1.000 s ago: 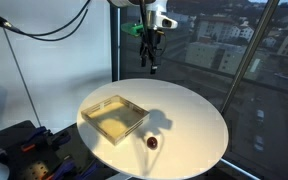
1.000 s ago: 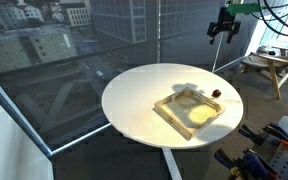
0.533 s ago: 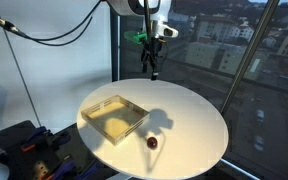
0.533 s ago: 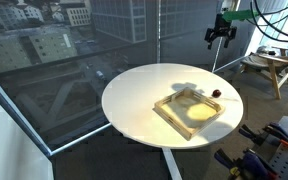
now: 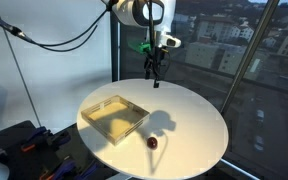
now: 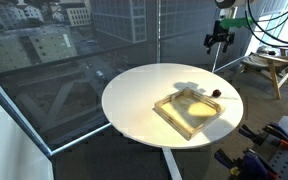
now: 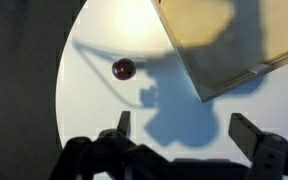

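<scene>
Wrist view: my claw [image 7: 184, 128] has its fingers spread wide apart w/ nothing btw them, just hanging in the air above the round white table [image 7: 89, 120]. Its shadow lands on the tabletop right below.

Closest thing to me is the wooden tray. A small dark red ball [image 7: 123, 68] sits on the bare table near the corner of the shallow wooden tray [image 7: 224, 45], outside the rim. It's apart from the tray afaict, tho the gap is small.

Exterior views show the same thing. The claw [image 5: 155, 76] is pointing down, high up near the table's [image 5: 199, 125] far rim by the window glass, and well apart from the ball [image 5: 152, 143] and the tray [image 5: 131, 130]. From the opposite angle the claw [image 6: 220, 40] is up high too, and the ball [image 6: 216, 93] is by the tray [image 6: 171, 120] corner on my side.
</scene>
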You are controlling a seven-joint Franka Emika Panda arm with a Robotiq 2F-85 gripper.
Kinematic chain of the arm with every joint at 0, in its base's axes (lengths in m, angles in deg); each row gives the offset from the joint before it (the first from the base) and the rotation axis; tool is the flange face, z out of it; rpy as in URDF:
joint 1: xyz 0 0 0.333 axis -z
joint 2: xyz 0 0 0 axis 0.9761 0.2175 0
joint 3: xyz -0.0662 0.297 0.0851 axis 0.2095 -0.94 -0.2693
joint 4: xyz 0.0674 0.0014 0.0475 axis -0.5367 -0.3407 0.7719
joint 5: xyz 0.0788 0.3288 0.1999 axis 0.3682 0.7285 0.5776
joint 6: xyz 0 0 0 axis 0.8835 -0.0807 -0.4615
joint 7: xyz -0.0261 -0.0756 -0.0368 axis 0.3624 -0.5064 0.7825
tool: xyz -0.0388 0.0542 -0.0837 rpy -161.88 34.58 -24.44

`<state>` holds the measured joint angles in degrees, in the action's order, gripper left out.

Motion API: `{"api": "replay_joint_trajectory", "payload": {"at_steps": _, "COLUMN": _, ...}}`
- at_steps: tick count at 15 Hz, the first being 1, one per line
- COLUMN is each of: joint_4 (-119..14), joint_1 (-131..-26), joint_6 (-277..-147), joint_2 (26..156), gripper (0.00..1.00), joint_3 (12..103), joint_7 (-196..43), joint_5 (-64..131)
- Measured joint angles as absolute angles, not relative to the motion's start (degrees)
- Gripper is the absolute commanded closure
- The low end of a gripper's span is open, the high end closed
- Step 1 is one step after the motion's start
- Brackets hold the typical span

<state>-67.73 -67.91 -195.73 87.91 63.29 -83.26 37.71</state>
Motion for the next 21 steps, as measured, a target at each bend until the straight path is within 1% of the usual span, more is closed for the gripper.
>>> {"api": "replay_joint_trajectory", "payload": {"at_steps": 12, "joint_4": -67.6, "joint_1": -66.0, "joint_6": -201.7, "joint_2": 92.4, "gripper": 0.0, "joint_3": 65.2, "joint_7": -83.3, "joint_5": 39.3}}
{"api": "replay_joint_trajectory", "payload": {"at_steps": 21, "joint_4": -67.6, "joint_1": -65.9, "joint_6": -201.8, "joint_2": 92.4, "gripper": 0.0, "joint_3": 65.3, "joint_7": -83.4, "joint_5": 39.3}}
